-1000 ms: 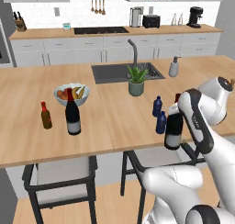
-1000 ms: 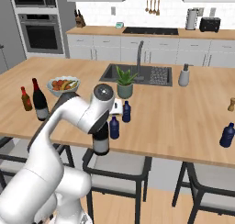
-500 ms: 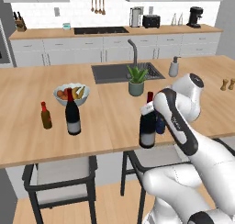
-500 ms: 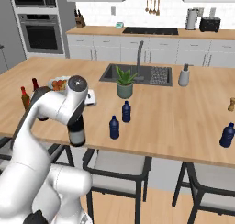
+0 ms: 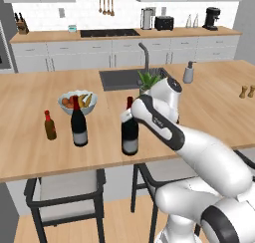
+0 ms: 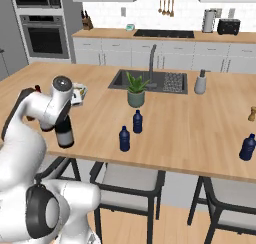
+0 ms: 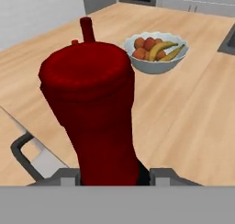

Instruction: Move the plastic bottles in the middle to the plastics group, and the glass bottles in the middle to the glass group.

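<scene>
Long wooden island counter [image 5: 30,152], its front edge running just ahead of everything in play, stools tucked beneath. Sink [image 5: 124,78] set into the far side, potted plant [image 6: 135,89] at its near rim, grey soap dispenser [image 6: 201,82] off beside it.

White arm reaching across from the base, gripper [image 5: 130,116] clamped on the red neck of the tall wine bottle with the dim label [image 5: 130,135]. Bottle upright, base at or barely above the wood — cannot tell which — and close to the front edge. From the hand camera, red foil neck [image 7: 98,113] wedged between the two fingers, closed tight on it.

To its left, a strip of bare wood, then the wine bottle with the pale grey label [image 5: 78,124], standing upright. Small brown bottle with red cap [image 5: 49,126] just beyond that, both set back a little from the edge. Fruit bowl [image 5: 76,102] right behind them, so room there is tight at the back, freer toward the front edge.

Over in the middle, two squat dark blue bottles [image 6: 124,139] and [image 6: 137,122] near each other before the plant. Third blue bottle [image 6: 247,147] far off to the right, near the front edge.
</scene>
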